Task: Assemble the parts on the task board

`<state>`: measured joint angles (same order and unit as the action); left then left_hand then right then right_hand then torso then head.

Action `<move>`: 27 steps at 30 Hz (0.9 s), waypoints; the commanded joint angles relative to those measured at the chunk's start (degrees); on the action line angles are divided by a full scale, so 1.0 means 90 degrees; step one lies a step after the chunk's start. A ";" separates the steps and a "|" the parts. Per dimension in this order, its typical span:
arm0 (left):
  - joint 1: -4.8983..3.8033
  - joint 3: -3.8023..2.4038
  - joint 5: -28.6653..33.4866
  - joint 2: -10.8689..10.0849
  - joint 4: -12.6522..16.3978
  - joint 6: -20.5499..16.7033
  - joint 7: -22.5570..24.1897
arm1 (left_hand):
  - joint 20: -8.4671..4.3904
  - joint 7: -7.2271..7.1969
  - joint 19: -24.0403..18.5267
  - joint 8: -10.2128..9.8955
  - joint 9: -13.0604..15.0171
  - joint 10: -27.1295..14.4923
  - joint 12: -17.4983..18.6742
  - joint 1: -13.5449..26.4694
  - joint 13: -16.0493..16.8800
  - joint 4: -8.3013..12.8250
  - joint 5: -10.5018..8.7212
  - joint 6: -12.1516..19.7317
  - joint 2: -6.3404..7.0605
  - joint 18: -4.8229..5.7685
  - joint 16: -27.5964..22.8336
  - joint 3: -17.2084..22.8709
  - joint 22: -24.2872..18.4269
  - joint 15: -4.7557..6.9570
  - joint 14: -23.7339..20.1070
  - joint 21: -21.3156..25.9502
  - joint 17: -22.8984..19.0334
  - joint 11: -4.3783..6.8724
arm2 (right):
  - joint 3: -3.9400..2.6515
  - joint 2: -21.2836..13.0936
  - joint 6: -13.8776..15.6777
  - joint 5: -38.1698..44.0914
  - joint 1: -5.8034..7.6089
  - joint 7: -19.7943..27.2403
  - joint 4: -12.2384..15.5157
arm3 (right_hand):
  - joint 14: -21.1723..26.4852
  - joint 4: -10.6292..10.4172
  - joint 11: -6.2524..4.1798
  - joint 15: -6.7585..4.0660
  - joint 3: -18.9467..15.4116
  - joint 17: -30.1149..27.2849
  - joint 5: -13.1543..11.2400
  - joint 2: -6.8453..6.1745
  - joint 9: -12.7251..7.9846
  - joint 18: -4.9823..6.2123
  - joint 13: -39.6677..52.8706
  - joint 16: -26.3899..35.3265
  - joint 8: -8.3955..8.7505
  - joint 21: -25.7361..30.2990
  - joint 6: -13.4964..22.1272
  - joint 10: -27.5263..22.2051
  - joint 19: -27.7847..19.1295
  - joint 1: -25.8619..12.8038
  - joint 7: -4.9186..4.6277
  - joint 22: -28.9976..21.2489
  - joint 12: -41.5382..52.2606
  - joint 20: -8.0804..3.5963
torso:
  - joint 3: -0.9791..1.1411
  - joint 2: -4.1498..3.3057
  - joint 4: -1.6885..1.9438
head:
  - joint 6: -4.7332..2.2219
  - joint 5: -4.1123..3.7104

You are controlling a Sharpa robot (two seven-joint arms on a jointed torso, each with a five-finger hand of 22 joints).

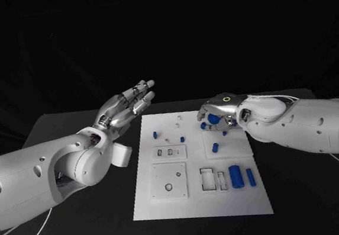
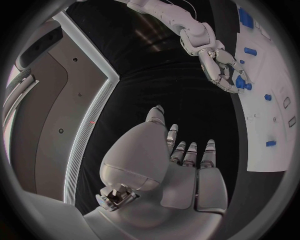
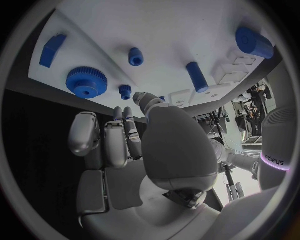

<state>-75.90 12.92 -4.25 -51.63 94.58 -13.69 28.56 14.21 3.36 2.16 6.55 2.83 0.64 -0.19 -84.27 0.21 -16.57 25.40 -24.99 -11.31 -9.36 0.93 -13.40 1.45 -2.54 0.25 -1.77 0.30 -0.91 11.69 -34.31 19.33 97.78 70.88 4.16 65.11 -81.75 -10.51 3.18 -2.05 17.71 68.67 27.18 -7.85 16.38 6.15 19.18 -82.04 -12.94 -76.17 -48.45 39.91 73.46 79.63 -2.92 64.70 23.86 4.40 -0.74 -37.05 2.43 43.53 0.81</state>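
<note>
At centre frame of the head view: white task board (image 1: 200, 192) on the black table (image 1: 82, 226), bearing small blue parts.

Item, right hand (image 1: 219, 114): hovers over the board's upper right corner, fingers curled down around the blue gear (image 3: 86, 81). Whether it grips the gear or merely hangs over it cannot be told; the wrist view shows the fingers just short of the gear.

Item, left hand (image 1: 127, 107): raised at upper left of the board, fingers spread, holding nothing.

Item, loose parts: large blue cylinder (image 1: 236, 176) at lower right; short peg (image 3: 135, 56) and longer pin (image 3: 196, 76) mid-board.

Handling advice, as judgement: close evenly on the gear's toothed rim, lift straight, keep it level, and leave the neighbouring pegs undisturbed.
</note>
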 commanded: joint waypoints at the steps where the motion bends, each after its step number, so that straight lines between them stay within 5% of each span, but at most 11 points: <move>1: -0.0002 -0.0004 -0.0061 0.0016 0.0000 0.0152 -0.0034 | -0.0016 0.0015 -0.0017 0.0018 0.0011 -0.0009 0.0001 -0.0066 -0.0002 0.0021 0.0036 -0.0022 -0.0009 -0.0104 -0.0023 0.0030 -0.0050 0.0044 0.0003 -0.0030 -0.0004 -0.0039 | -0.0003 0.0045 0.0202 -0.0006 -0.0013 -0.0096 -0.0103 | 0.0046 0.0060 0.0028 0.0027 -0.0012 -0.0022 -0.0051 0.0064 0.0016 0.0001 0.0021 0.0037 0.0067 0.0046 0.0012 -0.0070 -0.0072 -0.0023 0.0086 -0.0026 -0.0046 0.0002 | -0.0005 0.0010 -0.0004 | 0.0002 -0.0012; 10: 0.0006 -0.0003 -0.0061 0.0034 -0.0026 0.0203 -0.0111 | 0.0002 0.0063 -0.0014 0.0072 0.0017 0.0004 -0.0003 -0.0198 0.0003 0.0049 0.0114 -0.0086 -0.0033 -0.0103 -0.0012 0.0076 -0.0049 -0.0007 0.0006 -0.0034 -0.0001 -0.0097 | -0.0004 0.0147 0.0099 -0.0083 -0.0029 -0.0101 -0.0294 | 0.0107 0.0158 0.0055 0.0067 -0.0031 -0.0112 -0.0305 0.0167 0.0088 0.0010 0.0135 0.0076 0.0152 0.0102 -0.0050 -0.0026 -0.0106 -0.0070 0.0227 -0.0039 0.0009 0.0050 | -0.0005 0.0027 -0.0005 | 0.0019 -0.0026; 27: 0.0011 -0.0002 -0.0061 0.0026 -0.0017 0.0288 -0.0247 | 0.0015 0.0130 -0.0017 0.0133 0.0025 0.0044 -0.0016 -0.0309 0.0015 0.0065 0.0240 -0.0151 -0.0023 -0.0102 -0.0009 0.0100 -0.0051 -0.0002 0.0004 -0.0034 0.0000 -0.0172 | -0.0004 0.0297 -0.0284 -0.0180 -0.0086 -0.0010 -0.0485 | 0.0191 0.0287 0.0044 0.0065 -0.0034 -0.0239 -0.0367 0.0173 0.0204 0.0028 0.0207 0.0140 0.0171 0.0183 -0.0136 0.0082 -0.0177 -0.0069 0.0237 -0.0090 0.0051 0.0054 | -0.0007 0.0033 -0.0001 | 0.0074 -0.0047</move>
<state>-75.79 12.95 -4.47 -51.48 94.40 -12.38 26.38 14.21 4.49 2.16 7.51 2.99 1.04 -0.19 -86.46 0.28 -15.94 27.23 -26.12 -11.39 -9.37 0.93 -12.77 1.45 -2.55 0.25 -1.77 0.31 -2.15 11.67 -31.75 18.66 96.29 70.14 3.73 60.87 -80.33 -8.21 3.58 -1.44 17.33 66.55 24.08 -6.33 18.18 6.16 21.00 -81.15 -11.73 -74.86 -49.82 40.34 72.24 79.47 -1.14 63.93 24.11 4.81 -0.80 -36.78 2.42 44.05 0.36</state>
